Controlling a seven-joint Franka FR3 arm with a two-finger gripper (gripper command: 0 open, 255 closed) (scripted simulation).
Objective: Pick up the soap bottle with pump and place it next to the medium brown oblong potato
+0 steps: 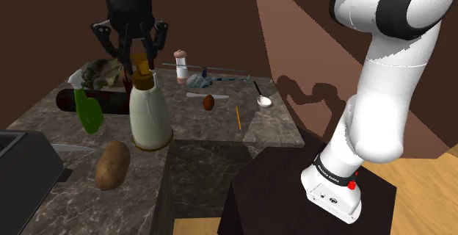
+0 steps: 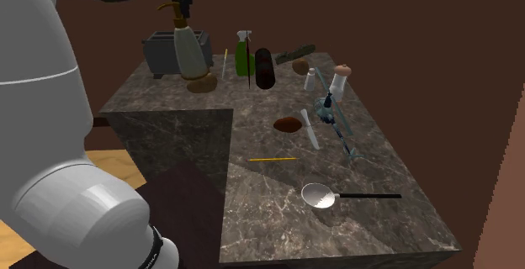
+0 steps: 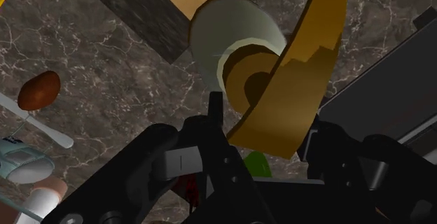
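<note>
The cream soap bottle with a golden-brown pump hangs above the surface, held by its pump in the black two-finger hand. The hand is closed: its fingers grip the pump head from either side. Just beside the bottle's base, below the hand, lies one medium brown oblong potato.

The surface is dark veined stone. A dark brown wall rises behind it, and a light wooden floor shows by the stand.

Near the hand are one green spray bottle, one dark cylinder lying on its side and one grey toaster. Farther from the hand lie one small dark brown oval lump, one white knife, one pale shaker with a brownish cap, one thin yellow stick and one silver spoon with a black handle.
</note>
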